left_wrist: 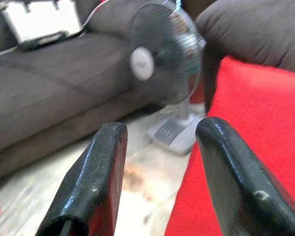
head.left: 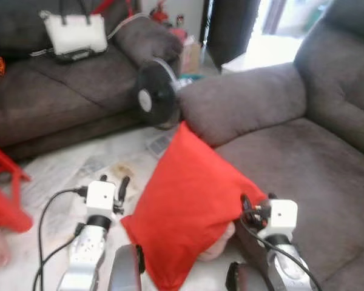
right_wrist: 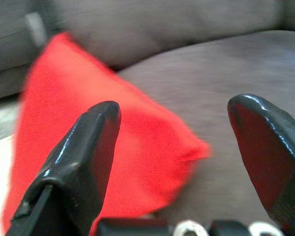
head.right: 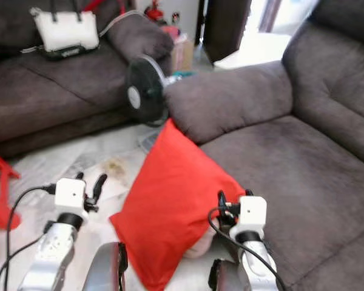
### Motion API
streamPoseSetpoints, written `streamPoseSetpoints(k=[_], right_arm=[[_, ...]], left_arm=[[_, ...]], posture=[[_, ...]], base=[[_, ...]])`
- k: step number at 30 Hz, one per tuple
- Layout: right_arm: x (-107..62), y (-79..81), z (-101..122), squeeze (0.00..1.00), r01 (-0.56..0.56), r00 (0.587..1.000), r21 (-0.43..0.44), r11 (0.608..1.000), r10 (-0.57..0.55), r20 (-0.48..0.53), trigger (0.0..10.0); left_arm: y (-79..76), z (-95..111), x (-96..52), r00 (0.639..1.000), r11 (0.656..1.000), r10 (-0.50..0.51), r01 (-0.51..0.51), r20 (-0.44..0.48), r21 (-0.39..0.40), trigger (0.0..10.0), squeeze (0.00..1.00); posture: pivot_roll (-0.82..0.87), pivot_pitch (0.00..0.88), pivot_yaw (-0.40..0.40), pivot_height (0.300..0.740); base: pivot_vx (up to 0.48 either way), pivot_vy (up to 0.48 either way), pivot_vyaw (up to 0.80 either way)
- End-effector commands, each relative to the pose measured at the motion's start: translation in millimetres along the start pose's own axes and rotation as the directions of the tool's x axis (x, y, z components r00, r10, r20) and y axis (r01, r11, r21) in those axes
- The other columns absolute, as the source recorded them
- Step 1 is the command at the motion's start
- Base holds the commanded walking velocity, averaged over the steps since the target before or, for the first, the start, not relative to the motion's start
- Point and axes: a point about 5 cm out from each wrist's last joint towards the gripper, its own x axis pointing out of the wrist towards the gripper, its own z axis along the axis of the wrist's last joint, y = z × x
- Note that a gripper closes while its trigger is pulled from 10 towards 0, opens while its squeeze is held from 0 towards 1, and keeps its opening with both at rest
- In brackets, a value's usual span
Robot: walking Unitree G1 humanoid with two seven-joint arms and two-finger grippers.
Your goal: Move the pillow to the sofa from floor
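Red pillow (head.left: 185, 206) leaning against the grey sofa (head.left: 303, 151) front.
Left end effector (head.left: 122, 189) at its 9 o'clock and right end effector (right_wrist: 174, 142) at 3 o'clock were both spread open, empty.

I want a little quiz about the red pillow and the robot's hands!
1. True or false: the red pillow lies flat on the sofa seat.
2. Which stands behind the pillow: A) a fan, B) a lamp, C) a chair?
3. Fill in: the white bag sits on the other ____.

Key: 1. False, it leans against the seat's front, between the left hand and right hand, both open. 2. A. 3. sofa.
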Motion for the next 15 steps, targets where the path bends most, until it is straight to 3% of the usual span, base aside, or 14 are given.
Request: streamPoseSetpoints(k=[1,12,15], right_arm=[[-2.4,-8.7,-2.2,0.00,0.024,1.000,-0.003,1.000,-0.024,-0.014,10.0],[-1.7,-9.3,-4.3,0.00,0.022,0.999,0.003,1.000,-0.022,-0.028,10.0],[-1.3,-8.6,-5.3,0.00,0.013,0.999,0.004,1.000,-0.013,-0.038,10.0]], left_arm=[[-10.6,2.8,2.5,1.000,0.999,-0.029,0.029,0.006,-0.021,10.0,0.00],[-12.0,3.1,2.8,0.999,0.999,-0.035,0.036,0.006,-0.022,10.0,0.00],[-12.8,2.9,3.1,0.999,0.999,-0.041,0.041,0.007,-0.017,10.0,0.00]], posture=[[0.06,0.048,-0.047,0.545],[0.06,0.049,-0.047,0.545],[0.06,0.050,-0.047,0.545]], base=[[0.375,0.000,0.00],[0.374,0.000,0.00],[0.000,0.000,0.00]])
